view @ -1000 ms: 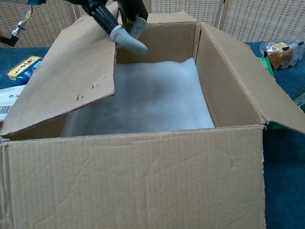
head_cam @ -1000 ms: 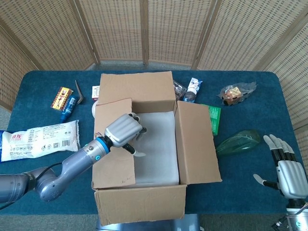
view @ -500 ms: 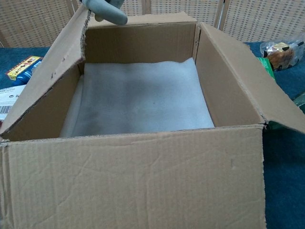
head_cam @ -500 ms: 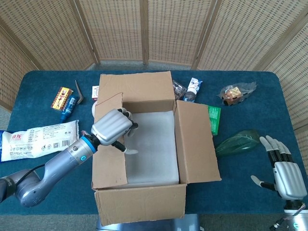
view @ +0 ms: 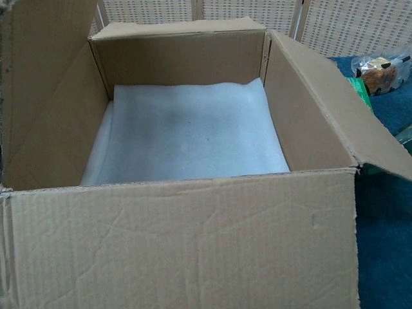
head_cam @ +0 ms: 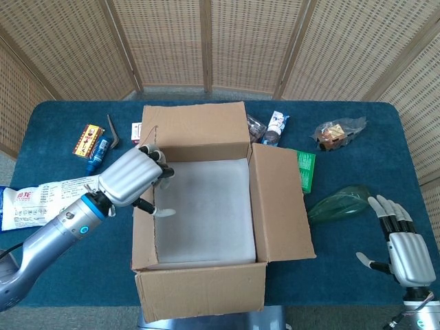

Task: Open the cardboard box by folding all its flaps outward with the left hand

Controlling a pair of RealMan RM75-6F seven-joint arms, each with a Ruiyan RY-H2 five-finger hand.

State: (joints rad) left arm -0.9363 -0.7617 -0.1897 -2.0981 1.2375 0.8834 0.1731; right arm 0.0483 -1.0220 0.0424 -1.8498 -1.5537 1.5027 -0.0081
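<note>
**Left flap swung up to vertical**

Since 1 s ago: left flap (head_cam: 144, 206) has gone from lying in over the box mouth to standing about upright along the left wall; left hand (head_cam: 130, 177) has tracked leftward with it. Right hand (head_cam: 400, 242) has edged a bit to the left, otherwise same pose.

Now:
- Left hand against the left flap near its upper edge, fingers curled over the edge, thumb on the inner side. Looks like pressing or hooking it; can't tell if it truly grips. Out of chest view.
- Right hand at the far right table edge, fingers spread, holding nothing, well apart from the box.
- Cardboard box (head_cam: 199, 289) sits mid-table, close to the near edge. Back flap (head_cam: 196, 130) tilted back, right flap (head_cam: 280, 203) folded outward and sloping down. Front flap: can't tell from either view.
- White foam sheet (view: 187, 132) covers the box floor.
- Around the box: white snack bag (head_cam: 55, 196) to the left; green plastic bottle (head_cam: 340, 203) and green packet (head_cam: 306, 168) to the right; small packets by the back edge.
</note>
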